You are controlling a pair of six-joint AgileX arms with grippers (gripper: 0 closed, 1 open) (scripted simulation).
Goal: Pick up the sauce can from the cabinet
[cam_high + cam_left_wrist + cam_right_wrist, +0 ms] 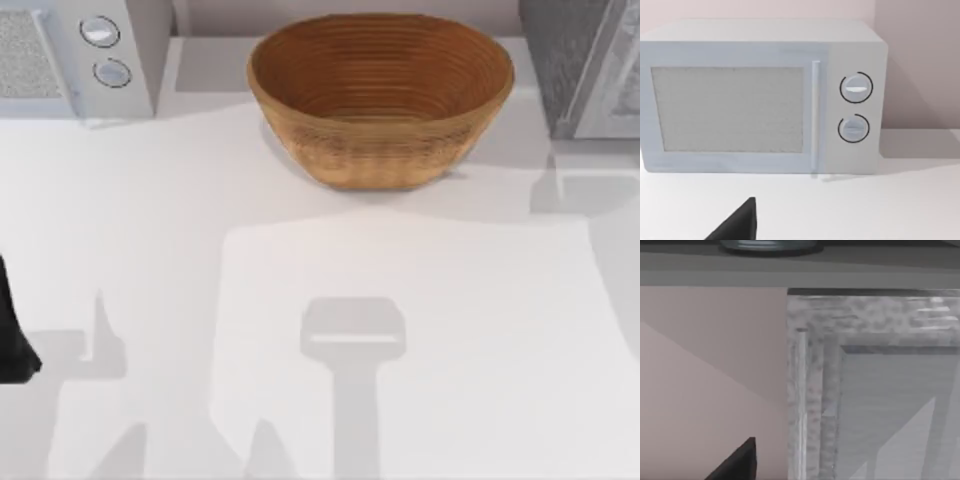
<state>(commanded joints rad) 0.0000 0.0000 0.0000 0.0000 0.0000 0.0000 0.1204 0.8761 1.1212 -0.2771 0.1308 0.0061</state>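
Note:
The sauce can is hidden from view. The grey mottled cabinet (585,65) stands at the table's back right corner. In the right wrist view its framed door (865,390) looms close ahead and looks closed. A dark part of my right gripper (740,462) shows at the picture's edge, a short way in front of the cabinet's corner post. My left arm (12,335) rests at the table's left edge. A dark part of my left gripper (740,222) faces the microwave from a distance, holding nothing that I can see.
A big brown woven bowl (380,95) sits at the back middle of the white table (300,260). A pale microwave (80,55) with two round knobs (856,107) stands at the back left. A greyish round object (767,245) rests on a ledge above the cabinet door.

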